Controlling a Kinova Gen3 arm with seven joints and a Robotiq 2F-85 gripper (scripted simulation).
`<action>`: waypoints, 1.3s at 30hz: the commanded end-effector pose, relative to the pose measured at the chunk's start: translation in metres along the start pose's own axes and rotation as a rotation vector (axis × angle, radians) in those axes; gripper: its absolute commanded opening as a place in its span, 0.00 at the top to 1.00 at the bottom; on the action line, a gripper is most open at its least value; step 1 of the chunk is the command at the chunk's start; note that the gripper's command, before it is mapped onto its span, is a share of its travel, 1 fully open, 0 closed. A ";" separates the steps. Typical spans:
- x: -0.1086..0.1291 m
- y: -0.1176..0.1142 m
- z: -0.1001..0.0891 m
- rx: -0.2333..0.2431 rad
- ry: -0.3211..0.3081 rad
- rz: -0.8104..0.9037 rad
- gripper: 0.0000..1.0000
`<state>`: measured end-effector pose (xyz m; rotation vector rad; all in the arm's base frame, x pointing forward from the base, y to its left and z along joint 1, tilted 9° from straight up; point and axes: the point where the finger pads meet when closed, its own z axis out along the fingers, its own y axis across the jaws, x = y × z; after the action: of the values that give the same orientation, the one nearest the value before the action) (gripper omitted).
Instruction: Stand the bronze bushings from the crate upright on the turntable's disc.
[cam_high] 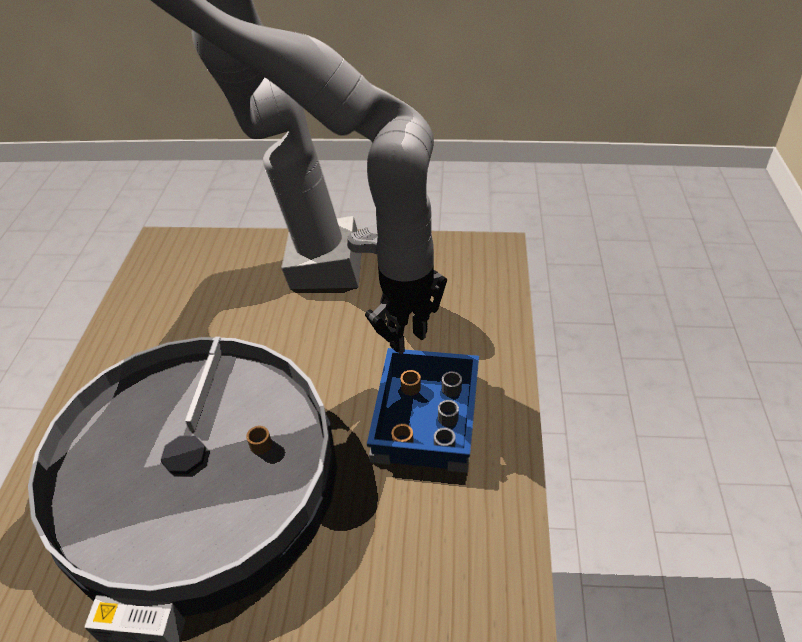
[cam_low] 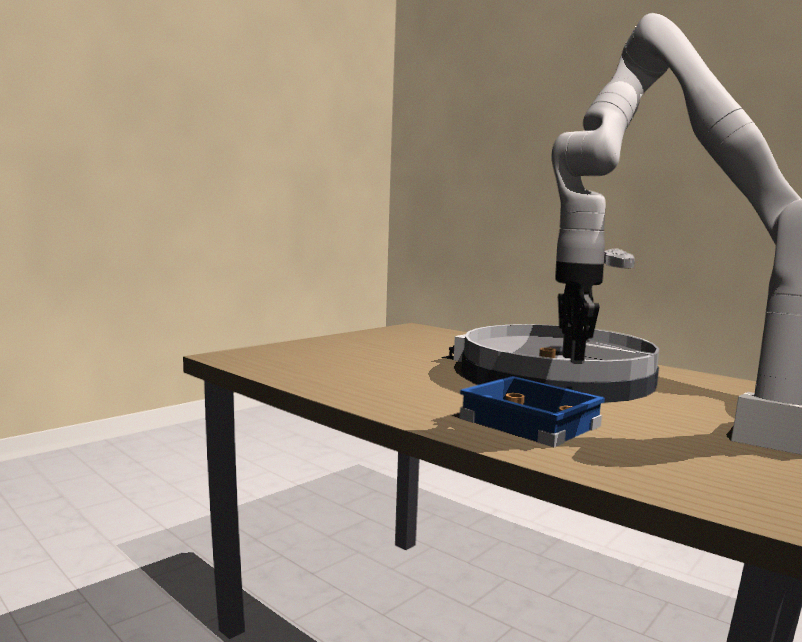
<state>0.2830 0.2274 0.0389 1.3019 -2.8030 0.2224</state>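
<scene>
On the left of the table (cam_high: 441,569) stood the turntable (cam_high: 60,428), a wide grey disc (cam_high: 133,522) with a raised rim. Its dark hub (cam_high: 184,457) sat at the middle, and a pale bar (cam_high: 203,384) ran from near the hub to the rim. One bronze bushing (cam_high: 258,438) stood upright on the disc, just to the right of the hub and apart from it, open end up. This place fitted the task, because it rested on the disc itself and not on the hub.

To the right, near the turntable's rim but not touching it, was the blue crate (cam_high: 428,456). Two more bronze bushings stood in its left column, one at the back (cam_high: 410,381) and one at the front (cam_high: 401,433). Three steel bushings (cam_high: 448,409) filled the right column, and those should stay there.

The gripper (cam_high: 405,328) hung with its fingers pointing down, above the crate's back edge and near the back bronze bushing. The fingers were partly apart and nothing was between them. I judge that this gap was kept ready for the sleeve, so the next pick was probably the back one.
</scene>
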 end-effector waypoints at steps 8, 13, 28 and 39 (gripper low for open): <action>0.000 0.000 0.000 0.000 -0.002 0.000 0.61; 0.000 0.000 0.010 0.000 -0.002 0.000 0.61; -0.001 0.000 0.056 0.000 -0.002 0.000 0.61; -0.001 0.000 0.056 0.000 -0.002 0.000 0.61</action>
<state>0.2844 0.2190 -0.0170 1.3017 -2.8036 0.2225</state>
